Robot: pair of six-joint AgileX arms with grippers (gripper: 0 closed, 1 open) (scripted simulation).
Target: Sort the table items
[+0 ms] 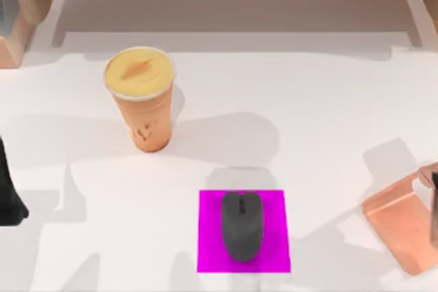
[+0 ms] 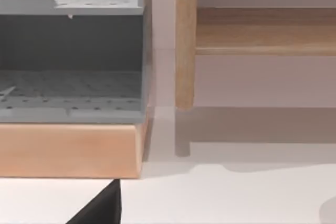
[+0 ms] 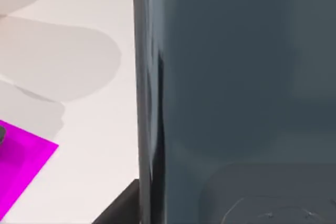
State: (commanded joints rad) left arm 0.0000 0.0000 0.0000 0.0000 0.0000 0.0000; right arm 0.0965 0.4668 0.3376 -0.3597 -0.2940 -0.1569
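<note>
Resting lengthwise on the flat magenta square point(image 1: 243, 230) at the near edge of the counter point(image 1: 328, 107), the dark grey computer mouse point(image 1: 241, 225) lies fully inside the pad's outline. A low, rounded shell gives a grasp little to bite on; jaws that close off-centre would likely squeeze it sideways and off the pad.

At the right edge, a copper-coloured stand point(image 1: 400, 227) sits on the counter with the right arm point(image 1: 434, 206) partly over it. Its wrist camera looks at a large dark grey-blue surface close up; whether the right jaws are open, closed or gripping cannot be told. A blind descent here risks striking the stand.

At the left edge, the left arm point(image 1: 9, 189) is a dark shape; its jaw state cannot be told either.

Farther back, left of centre, the tall orange cup point(image 1: 142, 97) with its pale yellow lid point(image 1: 139, 72) stands upright and well apart from the mouse. Being tall and narrow-based, it would probably topple if nudged high on its wall by a passing arm.
</note>
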